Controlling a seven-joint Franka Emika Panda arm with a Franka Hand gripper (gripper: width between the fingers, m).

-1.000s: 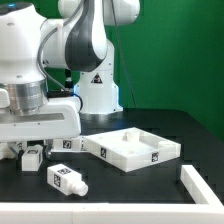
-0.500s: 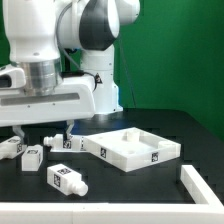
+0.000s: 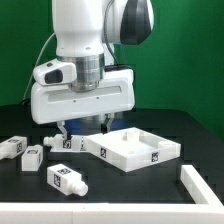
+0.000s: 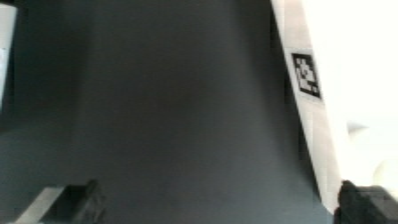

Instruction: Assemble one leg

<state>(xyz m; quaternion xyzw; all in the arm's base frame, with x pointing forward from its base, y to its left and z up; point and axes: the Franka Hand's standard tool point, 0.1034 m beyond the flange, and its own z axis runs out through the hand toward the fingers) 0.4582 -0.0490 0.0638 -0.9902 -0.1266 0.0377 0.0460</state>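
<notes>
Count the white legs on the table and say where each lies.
4. One leg at the exterior view's left edge, a second just right of it, a third under the gripper beside the white panel, a fourth alone nearest the camera. The gripper may hide more.

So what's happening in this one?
The arm's gripper hangs open and empty over the dark table, between several loose tagged legs and the white square panel. No leg is gripped or fitted yet. The wrist view shows only bare table between the fingertips.
</notes>
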